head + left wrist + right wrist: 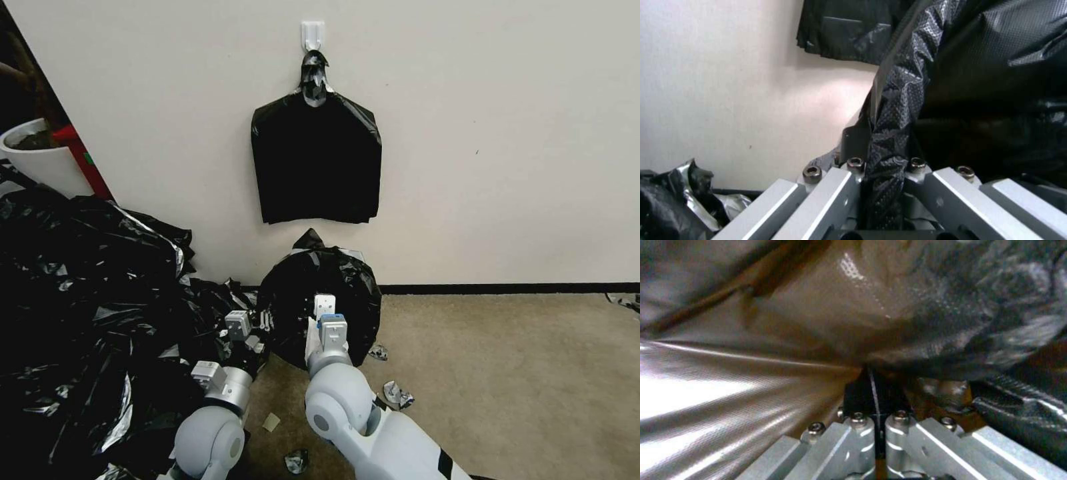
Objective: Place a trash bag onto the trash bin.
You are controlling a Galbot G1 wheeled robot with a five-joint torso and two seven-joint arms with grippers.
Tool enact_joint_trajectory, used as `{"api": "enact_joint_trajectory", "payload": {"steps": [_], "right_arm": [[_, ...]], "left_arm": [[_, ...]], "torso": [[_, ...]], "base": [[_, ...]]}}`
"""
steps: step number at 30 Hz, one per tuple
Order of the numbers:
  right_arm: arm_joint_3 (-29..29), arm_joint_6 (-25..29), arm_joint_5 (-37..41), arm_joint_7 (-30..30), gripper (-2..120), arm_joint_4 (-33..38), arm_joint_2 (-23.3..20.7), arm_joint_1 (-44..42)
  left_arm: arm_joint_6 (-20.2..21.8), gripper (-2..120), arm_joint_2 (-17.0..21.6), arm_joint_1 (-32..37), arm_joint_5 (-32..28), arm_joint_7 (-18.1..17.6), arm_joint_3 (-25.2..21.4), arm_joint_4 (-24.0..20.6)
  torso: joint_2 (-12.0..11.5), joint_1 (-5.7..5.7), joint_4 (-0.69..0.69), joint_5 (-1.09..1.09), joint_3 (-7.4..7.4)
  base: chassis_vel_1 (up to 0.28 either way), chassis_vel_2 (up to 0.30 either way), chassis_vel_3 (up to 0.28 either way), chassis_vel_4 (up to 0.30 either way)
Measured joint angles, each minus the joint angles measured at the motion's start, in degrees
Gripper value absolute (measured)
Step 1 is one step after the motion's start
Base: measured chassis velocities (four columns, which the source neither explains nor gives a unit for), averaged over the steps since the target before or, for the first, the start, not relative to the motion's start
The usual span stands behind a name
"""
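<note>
My left gripper (265, 321) pinches the edge of the trash bag (320, 293) at the bag's 9 o'clock side. My right gripper (325, 307) pinches the bag near its middle, fingers pressed together. The bag sits on the floor by the wall, covering the trash bin. A pile of black plastic (80, 300) lies at 9 o'clock.

black sheeting heap (80, 320) crowding the left, bare carpet (507, 373) open rightward

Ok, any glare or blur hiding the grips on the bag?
Right wrist view: strong glare on the trash bag film, soft focus up close, right gripper shut on a fold. Left wrist view: sharper, no glare, left gripper pinching film. Head view: bag reads evenly lit.
</note>
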Motion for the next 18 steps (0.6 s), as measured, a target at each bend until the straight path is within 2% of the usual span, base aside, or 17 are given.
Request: {"api": "enact_joint_trajectory", "payload": {"steps": [8,13,18], "right_arm": [[1.9,-0.8,3.3,-0.8,0,-2.0,-0.9,1.1],[2.7,-1.3,4.9,-1.8,0,-3.4,-1.2,1.9],[3.1,-1.7,5.1,-2.2,0,-4.7,-1.1,2.8]], "left_arm": [[0.4,2,-0.1,0.6,0.0,0.2,0.2,-0.6],[2.9,2,-0.5,0.9,-3.6,0.2,0.5,-2.0],[3.9,2,-0.5,1.5,-4.5,0.1,0.5,-2.7]], "torso": [[0.0,0.00,0.00,0.00,0.00],[0.0,0.00,0.00,0.00,0.00],[0.0,0.00,0.00,0.00,0.00]], "base": [[0.000,0.000,0.000,0.000],[0.000,0.000,0.000,0.000],[0.000,0.000,0.000,0.000]]}}
